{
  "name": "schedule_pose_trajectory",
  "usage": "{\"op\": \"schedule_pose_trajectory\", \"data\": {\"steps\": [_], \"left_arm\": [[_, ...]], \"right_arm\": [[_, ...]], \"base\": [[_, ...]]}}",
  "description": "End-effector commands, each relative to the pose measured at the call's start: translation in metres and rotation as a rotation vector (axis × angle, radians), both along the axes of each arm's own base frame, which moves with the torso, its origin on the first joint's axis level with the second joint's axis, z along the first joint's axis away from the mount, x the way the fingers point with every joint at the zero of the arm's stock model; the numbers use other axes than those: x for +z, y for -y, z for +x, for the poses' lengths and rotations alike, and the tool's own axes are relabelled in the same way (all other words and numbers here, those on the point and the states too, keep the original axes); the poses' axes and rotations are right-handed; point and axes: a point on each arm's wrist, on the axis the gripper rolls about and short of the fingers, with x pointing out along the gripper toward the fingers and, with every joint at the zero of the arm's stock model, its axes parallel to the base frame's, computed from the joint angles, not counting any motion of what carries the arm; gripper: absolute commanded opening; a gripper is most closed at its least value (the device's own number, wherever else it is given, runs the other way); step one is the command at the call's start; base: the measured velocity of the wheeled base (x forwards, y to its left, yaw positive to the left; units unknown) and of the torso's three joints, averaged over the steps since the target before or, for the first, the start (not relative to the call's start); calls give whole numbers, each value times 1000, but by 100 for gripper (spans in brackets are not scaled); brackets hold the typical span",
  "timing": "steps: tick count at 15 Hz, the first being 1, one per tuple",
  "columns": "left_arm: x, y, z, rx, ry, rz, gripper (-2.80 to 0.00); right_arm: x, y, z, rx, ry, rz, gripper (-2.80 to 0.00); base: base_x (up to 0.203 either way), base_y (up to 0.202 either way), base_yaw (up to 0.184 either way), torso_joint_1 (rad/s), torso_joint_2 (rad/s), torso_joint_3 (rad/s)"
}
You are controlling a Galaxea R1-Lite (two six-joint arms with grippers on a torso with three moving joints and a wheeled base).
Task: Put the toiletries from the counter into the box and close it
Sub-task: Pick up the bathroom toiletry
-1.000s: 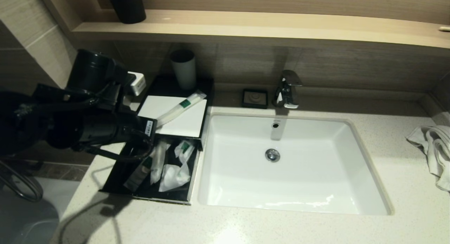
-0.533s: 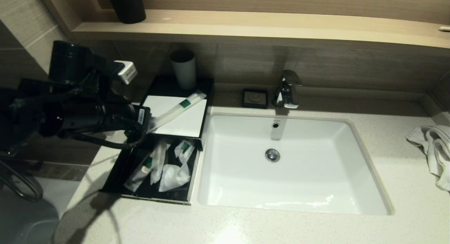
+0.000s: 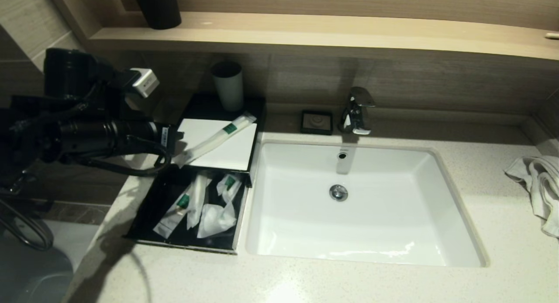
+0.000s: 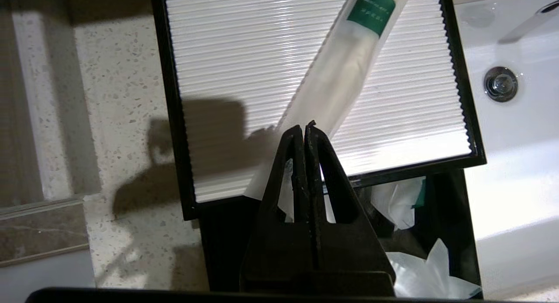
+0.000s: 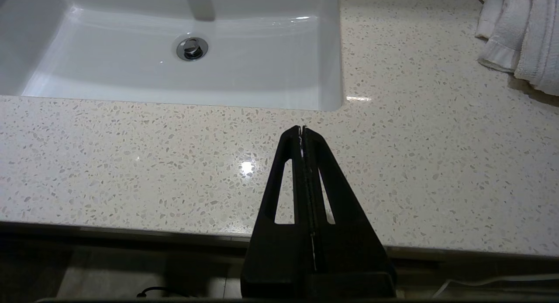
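**A:** What's the room like from where you sit?

**B:** I see a bathroom. The surface (image 3: 305,277) is pale speckled stone with a white sink (image 3: 362,202) set in it. A tap (image 3: 357,111) stands behind the sink, with a small black dish (image 3: 317,122) beside it. A wooden shelf (image 3: 323,34) runs along the wall above. A white towel (image 3: 539,185) lies at the far right.

**A:** And the box?

**B:** The box (image 3: 218,139) sits just left of the sink, and a grey cup (image 3: 228,85) stands on its back end. Its drawer (image 3: 192,207) is pulled out. Inside lie a slim tube (image 3: 174,215) and soft packets (image 3: 218,207). One long tube (image 3: 216,138) lies slanted across the white top, not in the drawer.

**A:** Your hands?

**B:** My left hand (image 4: 304,128) is pinched closed and holds nothing. It hangs over the near end of the long tube, at the box's left front corner. My right hand (image 5: 302,129) is closed too, empty, parked over the surface in front of the sink.
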Motion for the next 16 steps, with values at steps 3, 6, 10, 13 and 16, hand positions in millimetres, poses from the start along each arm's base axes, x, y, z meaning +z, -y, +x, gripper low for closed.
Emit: {"op": "schedule_pose_trajectory", "data": {"steps": [3,6,10,13,16], "left_arm": [[-4,-1,6,-8,0,0,-280],[-6,-1,5,-29,3,18,-280],[-6,-2,5,-77,15,39,0],[-8,-7,2,-151,26,72,0],[-12,-15,5,-146,24,105,0]], "right_arm": [[0,0,0,0,1,0,-280],[0,0,0,1,0,-2,-280],[0,0,0,1,0,0,-280],[0,0,0,1,0,0,-280],[0,0,0,1,0,-1,-280]], "base": [[0,0,0,0,0,0],[0,0,0,0,0,0],[0,0,0,0,0,0],[0,0,0,0,0,0],[0,0,0,0,0,0]]}}
